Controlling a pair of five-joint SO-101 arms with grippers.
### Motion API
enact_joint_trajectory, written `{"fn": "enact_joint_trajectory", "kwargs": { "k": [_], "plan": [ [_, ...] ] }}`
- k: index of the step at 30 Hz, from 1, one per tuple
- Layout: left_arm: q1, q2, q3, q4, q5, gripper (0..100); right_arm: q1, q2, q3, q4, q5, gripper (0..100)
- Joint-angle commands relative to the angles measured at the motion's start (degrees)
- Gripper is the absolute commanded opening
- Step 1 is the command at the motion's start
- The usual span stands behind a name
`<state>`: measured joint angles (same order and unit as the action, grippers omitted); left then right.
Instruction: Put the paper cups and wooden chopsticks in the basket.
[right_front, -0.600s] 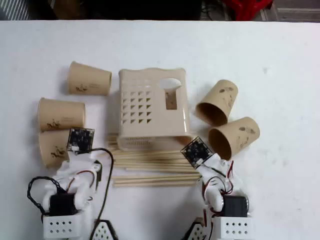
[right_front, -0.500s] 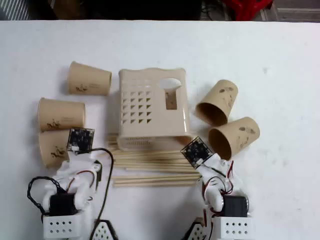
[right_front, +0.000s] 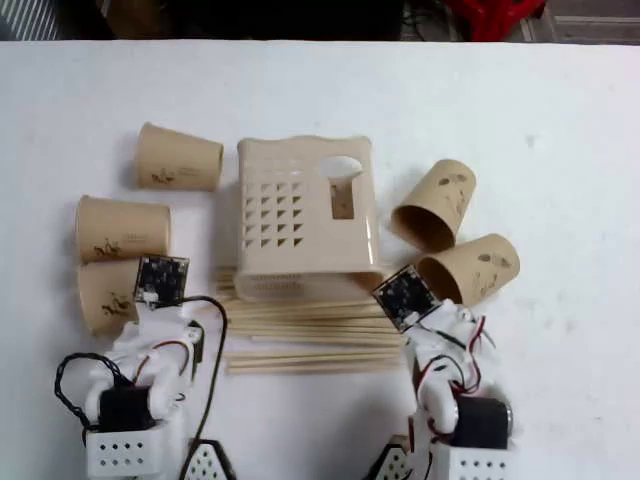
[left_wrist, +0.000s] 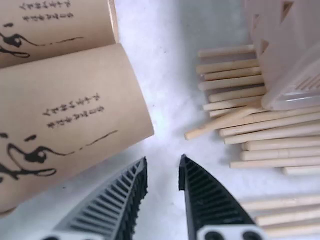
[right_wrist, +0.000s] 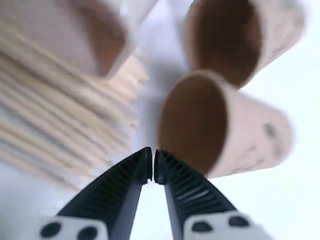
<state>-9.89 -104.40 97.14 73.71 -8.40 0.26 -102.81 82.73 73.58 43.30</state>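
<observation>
The right gripper, clenched on nothing, should part its jaws and pinch the rim of the near cup lying at four o'clock of the basket

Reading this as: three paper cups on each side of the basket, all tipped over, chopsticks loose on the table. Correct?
Not quite. The high view shows three paper cups left of the basket but only two on its right, five in all. The rest holds: all are tipped over, and the chopsticks lie loose on the table.
</observation>
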Motion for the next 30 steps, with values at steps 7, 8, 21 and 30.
{"fn": "enact_joint_trajectory", "kwargs": {
  "k": [7, 8, 21, 30],
  "plan": [
    [0.4, -0.4, -0.18, 0.09, 0.44, 12, 0.48, 19.82, -23.21, -4.0, -2.02, 16.3],
    [0.4, -0.4, -0.18, 0.09, 0.44, 12, 0.31, 24.84, -26.81, -5.05, -3.78, 16.2],
    [0.4, -0.4, -0.18, 0.09, 0.44, 12, -10.95, 85.85, -74.55, -7.34, -19.87, 16.6],
    [0.4, -0.4, -0.18, 0.09, 0.44, 12, -15.16, 112.4, -95.3, -7.34, -23.12, 16.6]
  ]
}}
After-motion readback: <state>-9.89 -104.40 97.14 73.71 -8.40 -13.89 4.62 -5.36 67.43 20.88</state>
